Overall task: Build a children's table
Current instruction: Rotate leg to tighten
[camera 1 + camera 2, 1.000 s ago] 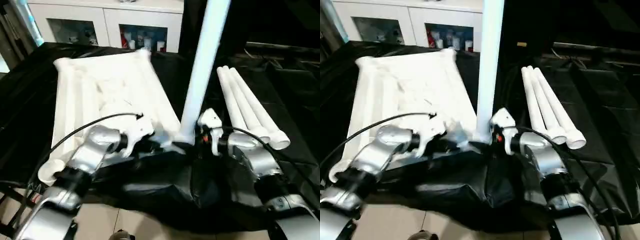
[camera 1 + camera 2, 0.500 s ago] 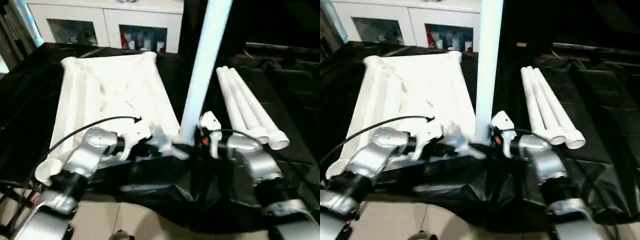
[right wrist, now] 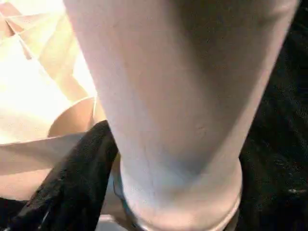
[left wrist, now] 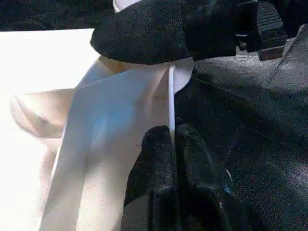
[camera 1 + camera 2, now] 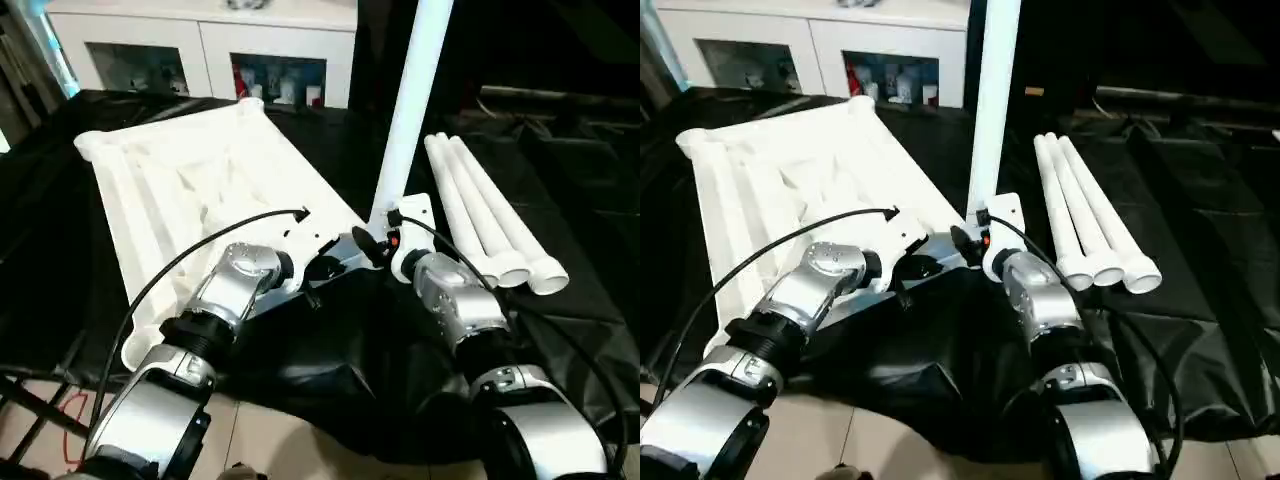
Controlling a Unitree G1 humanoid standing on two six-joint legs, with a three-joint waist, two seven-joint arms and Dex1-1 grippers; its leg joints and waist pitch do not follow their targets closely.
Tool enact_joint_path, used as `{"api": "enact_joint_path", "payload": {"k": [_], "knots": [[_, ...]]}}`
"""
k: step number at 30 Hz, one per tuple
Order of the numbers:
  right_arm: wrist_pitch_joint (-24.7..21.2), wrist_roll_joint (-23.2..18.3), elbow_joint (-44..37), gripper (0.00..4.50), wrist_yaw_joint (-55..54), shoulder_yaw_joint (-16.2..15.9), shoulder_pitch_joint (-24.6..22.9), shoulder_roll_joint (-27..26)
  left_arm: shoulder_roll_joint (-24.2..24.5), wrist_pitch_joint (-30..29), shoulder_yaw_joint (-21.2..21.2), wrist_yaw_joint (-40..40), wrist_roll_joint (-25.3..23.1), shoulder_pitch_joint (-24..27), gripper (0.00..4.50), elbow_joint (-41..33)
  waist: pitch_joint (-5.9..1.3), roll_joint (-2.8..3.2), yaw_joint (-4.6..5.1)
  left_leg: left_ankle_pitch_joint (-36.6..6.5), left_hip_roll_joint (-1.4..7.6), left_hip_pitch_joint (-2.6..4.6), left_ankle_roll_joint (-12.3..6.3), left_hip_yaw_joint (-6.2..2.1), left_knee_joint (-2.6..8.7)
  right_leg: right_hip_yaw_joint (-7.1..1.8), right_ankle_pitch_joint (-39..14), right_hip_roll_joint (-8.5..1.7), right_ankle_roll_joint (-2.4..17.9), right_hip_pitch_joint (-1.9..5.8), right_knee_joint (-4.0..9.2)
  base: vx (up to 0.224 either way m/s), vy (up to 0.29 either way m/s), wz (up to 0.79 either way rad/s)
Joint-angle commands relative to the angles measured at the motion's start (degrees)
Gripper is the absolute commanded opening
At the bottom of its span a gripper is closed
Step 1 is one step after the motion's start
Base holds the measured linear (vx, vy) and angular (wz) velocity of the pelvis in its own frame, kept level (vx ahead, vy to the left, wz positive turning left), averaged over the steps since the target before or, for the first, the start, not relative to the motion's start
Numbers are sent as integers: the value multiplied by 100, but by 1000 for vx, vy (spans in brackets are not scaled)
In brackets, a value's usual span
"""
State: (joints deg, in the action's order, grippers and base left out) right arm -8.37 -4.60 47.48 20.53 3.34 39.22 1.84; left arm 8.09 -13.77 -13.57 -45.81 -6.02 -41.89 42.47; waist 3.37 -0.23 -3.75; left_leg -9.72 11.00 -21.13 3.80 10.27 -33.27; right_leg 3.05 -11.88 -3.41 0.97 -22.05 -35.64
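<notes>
One ribbed white plastic tabletop point(image 5: 190, 190) and four smooth tubular legs are counted: three lying legs point(image 5: 490, 215), one upright leg point(image 5: 410, 100). The left gripper point(image 4: 174, 144) is pinched on a thin tabletop rib; the right gripper point(image 5: 375, 240) is clamped around the upright leg.

Two head cameras, set side by side, look forward and down over both silver forearms at the white tabletop point(image 5: 190, 190) on black sheeting. Each wrist camera looks along its own fingers, very close; both share the tabletop's near corner, where the upright leg point(image 5: 992, 110) stands.
</notes>
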Motion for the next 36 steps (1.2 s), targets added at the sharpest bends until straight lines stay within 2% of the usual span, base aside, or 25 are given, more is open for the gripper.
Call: {"api": "enact_joint_path", "payload": {"k": [1, 5, 8, 10, 11, 12, 13, 15, 19, 20, 22, 28, 32, 33, 36], "knots": [[-60, 87, 90, 387, 581, -465, 21, -135, -140, 493, -105, -339, 245, 8, 0, -157, -388, -24, -3, -915, 211, 54, -274, -68, 346, -271, -568, -488, 1346, 263, 448, 0, 0, 0], [-36, 102, -187, 394, 1339, -718, -153, 202, 72, 580, -135, -664, 287, 241, 0, -429, -378, -22, 3, -1000, 226, 54, -273, -71, 351, -276, -779, -497, 1311, 267, 465, 0, 0, 0], [-9, 83, -522, 394, 1932, -879, -332, 458, 240, 579, -154, -1029, 404, 444, 0, -734, -384, -36, -1, -877, 239, 45, -368, -66, 344, -278, -542, -488, 1348, 268, 442, 0, 0, 0], [-12, 43, -670, 394, 2206, -912, -404, 571, 330, 606, -182, -1179, 426, 523, 0, -846, -380, -32, 3, -888, 238, 46, -381, -65, 345, -277, -565, -488, 1367, 262, 443, 0, 0, 0], [22, -33, -940, 394, 2754, -986, -529, 823, 523, 651, -248, -1428, 423, 642, 0, -991, -370, -37, -15, -985, 251, 56, -373, -68, 350, -274, -734, -492, 1359, 263, 460, 0, 0, 0], [22, -33, -940, 394, 2754, -986, -529, 823, 523, 651, -248, -1428, 423, 642, 0, -991, -374, -32, -30, -979, 256, 52, -380, -69, 348, -276, -734, -497, 1342, 266, 455, 0, 0, 0], [21, -49, -985, 394, 2859, -1007, -549, 871, 554, 666, -256, -1471, 423, 660, 0, -1010, -368, -37, -26, -1021, 263, 68, -369, -59, 358, -276, -780, -480, 1345, 236, 461, 0, 0, 0], [-27, -130, -1187, 394, 3343, -1113, -629, 1096, 688, 652, -280, -1637, 427, 734, 0, -1093, -365, -32, -47, -1043, 263, 73, -344, -63, 361, -272, -841, -487, 1348, 240, 460, 0, 0, 0], [-185, -215, -1485, 394, 3940, -1303, -727, 1377, 834, 645, -286, -1792, 378, 825, 0, -1201, -375, -34, -114, -915, 267, 68, -390, -53, 348, -274, -703, -482, 1309, 245, 445, 0, 0, 0], [-236, -210, -1594, 394, 4168, -1370, -766, 1463, 888, 616, -293, -1885, 378, 860, 0, -1263, -380, -78, -131, -851, 266, 67, -408, -49, 343, -270, -651, -481, 1318, 251, 428, 0, 0, 0], [-300, -213, -1638, 394, 4283, -1404, -778, 1499, 923, 586, -304, -1968, 401, 881, 0, -1318, -380, -58, -136, -814, 267, 61, -419, -48, 344, -267, -631, -482, 1332, 241, 425, 0, 0, 0], [-394, -236, -1721, 334, 4400, -1452, -799, 1521, 997, 499, -373, -2197, 493, 948, 0, -1488, -392, -69, -131, -718, 266, 61, -431, -47, 336, -264, -479, -482, 1374, 241, 402, 0, 0, 0], [-552, -282, -1845, 315, 4449, -1472, -850, 1499, 1003, 451, -366, -2275, 496, 979, 0, -1542, -393, -69, -134, -660, 257, 56, -456, -41, 330, -263, -423, -474, 1370, 246, 397, 0, 0, 0], [-590, -278, -1890, 293, 4434, -1487, -890, 1472, 985, 426, -346, -2234, 496, 978, 0, -1539, -393, -74, -130, -656, 256, 51, -456, -41, 329, -262, -420, -475, 1367, 248, 394, 0, 0, 0], [-652, -210, -1844, 282, 4069, -1440, -954, 1292, 843, 316, -232, -1920, 511, 887, 0, -1419, -381, -69, -129, -729, 256, 63, -409, -43, 339, -267, -578, -486, 1335, 233, 418, 0, 0, 0]]}}
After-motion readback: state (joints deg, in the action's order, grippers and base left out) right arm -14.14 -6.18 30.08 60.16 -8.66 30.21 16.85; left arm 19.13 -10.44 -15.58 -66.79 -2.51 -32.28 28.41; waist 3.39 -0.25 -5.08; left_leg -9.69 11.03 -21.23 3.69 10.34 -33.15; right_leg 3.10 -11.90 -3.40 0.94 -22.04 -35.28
